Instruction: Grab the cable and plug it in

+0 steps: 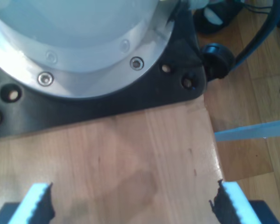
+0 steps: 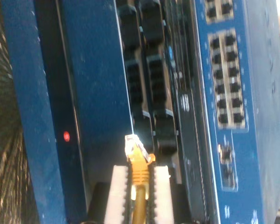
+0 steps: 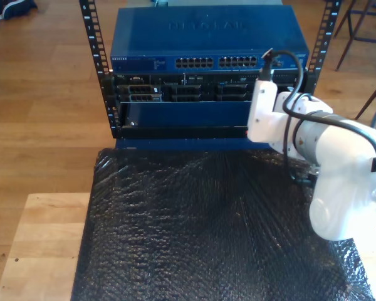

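As my second end effector [image 2: 139, 193] pinches the cable [image 2: 140, 179]:
Plug: clear tip [image 2: 133, 145] points at twelve o'clock, near the black ports [image 2: 165, 135] at one o'clock.
First end effector [image 1: 130, 205]: spread, over the bare table [image 1: 130, 154].

Count, exterior view: one rack [image 3: 106, 81] of network gear, two black perforated uprights showing. One blue switch [image 3: 207, 37] on top; its front carries two blocks of ports [image 3: 216, 62], each block two rows deep. Single ports too small to count there. Below it, one dark chassis [image 3: 188, 93] with several module bays, number unclear. One black bubble-wrap sheet [image 3: 213, 232] over one wooden table [image 3: 37, 244]. One white arm [image 3: 313, 157] in sight.

Second wrist view: one yellow cable [image 2: 140, 186], one clear plug [image 2: 133, 145], two pale pads [image 2: 117, 191] of my second gripper [image 2: 139, 179]. One red indicator light [image 2: 66, 136].

First wrist view: two serrated fingertips [image 1: 39, 203] of my first gripper [image 1: 133, 203]. One arm base [image 1: 74, 42], two bright screws on its flange.
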Controlling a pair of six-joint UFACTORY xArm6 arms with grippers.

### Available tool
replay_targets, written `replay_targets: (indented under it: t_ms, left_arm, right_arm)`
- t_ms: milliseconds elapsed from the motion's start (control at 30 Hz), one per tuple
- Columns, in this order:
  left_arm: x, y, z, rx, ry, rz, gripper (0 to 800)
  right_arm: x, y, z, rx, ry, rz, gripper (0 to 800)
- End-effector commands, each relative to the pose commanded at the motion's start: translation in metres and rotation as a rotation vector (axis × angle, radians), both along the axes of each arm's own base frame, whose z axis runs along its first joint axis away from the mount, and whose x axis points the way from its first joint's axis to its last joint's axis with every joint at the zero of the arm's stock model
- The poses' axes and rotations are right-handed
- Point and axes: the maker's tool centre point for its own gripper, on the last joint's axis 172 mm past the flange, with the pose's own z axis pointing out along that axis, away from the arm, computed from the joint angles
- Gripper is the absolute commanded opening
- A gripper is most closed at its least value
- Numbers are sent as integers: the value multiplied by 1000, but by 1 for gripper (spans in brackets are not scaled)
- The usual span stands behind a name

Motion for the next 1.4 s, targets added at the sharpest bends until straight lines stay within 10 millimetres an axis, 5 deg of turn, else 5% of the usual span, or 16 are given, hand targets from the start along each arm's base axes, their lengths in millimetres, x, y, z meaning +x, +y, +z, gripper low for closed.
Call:
replay_targets:
  t_ms: [433, 667, 1033, 1400]
  left_arm:
    - [0, 0, 0, 0, 0, 2, 800]
    - [0, 0, 0, 0, 0, 0, 800]
    - [0, 0, 0, 0, 0, 2, 800]
    - [0, 0, 0, 0, 0, 0, 800]
  right_arm:
    - [-14, -1, -25, -44, 34, 27, 0]
    - [-32, 25, -24, -110, -30, 146, 0]
    - [-19, 28, -24, -123, -57, 158, 0]
    - [-11, 33, 7, -80, -182, 155, 0]
